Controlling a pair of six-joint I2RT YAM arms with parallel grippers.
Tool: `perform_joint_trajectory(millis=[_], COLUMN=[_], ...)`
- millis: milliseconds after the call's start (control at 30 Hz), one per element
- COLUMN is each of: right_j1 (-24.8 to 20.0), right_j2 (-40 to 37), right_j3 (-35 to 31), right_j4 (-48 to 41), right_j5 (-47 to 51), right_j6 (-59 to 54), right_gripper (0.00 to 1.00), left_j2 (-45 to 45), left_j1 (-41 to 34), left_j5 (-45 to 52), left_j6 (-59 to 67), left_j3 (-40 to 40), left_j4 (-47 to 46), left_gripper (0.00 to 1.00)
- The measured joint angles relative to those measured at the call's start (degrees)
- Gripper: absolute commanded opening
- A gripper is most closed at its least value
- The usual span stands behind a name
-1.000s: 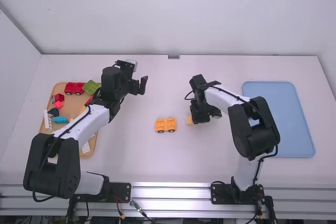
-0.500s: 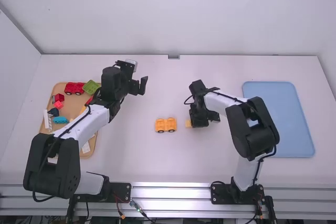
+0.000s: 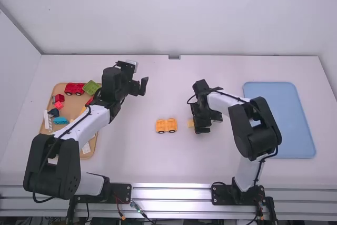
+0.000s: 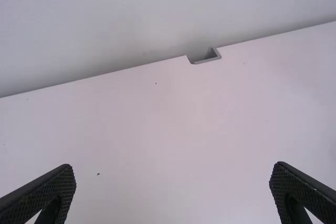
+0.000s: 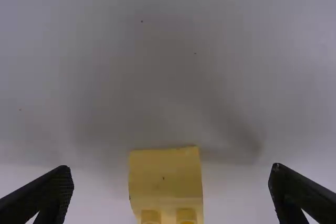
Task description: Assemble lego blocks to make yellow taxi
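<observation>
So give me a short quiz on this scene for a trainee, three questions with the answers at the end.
1. Multiple choice: what colour is the tray on the high view's right side? a) tan, b) blue, c) green.
2. True or false: in the right wrist view, neither finger of the right gripper touches the yellow block.
3. Fill the gap: in the high view, the orange wheeled piece is to the ____ of the yellow block.

Key: 1 b; 2 true; 3 left.
</observation>
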Motion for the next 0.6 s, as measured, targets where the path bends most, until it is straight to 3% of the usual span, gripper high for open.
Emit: perform_joint_trajectory(millis=[233,333,467,600], right_j1=[-0.1,-0.7,-1.6,-2.5], right_j2=[0.0,0.0,-0.1,-0.1], right_j3=[0.3,3.0,10.6,21.0], right_j4=[-1.2,-6.0,-15.7,-23.3], right_j5=[-1.2,-2.1,-2.0,-2.9], right_j6=[-5.3,-9.0,-15.3,-29.2], right_gripper=[0.99,0.99,0.99,0.99], left_j2=[0.0,0.0,0.0,0.0], left_j1=[0.0,0.0,0.0,0.0], left_j5=[0.0,0.0,0.0,0.0], left_j6=[0.0,0.0,0.0,0.0], left_j3=[0.0,0.0,0.0,0.0], left_j4=[0.0,-0.2,-0.2,-0.2], left_gripper=[0.99,0.99,0.99,0.99])
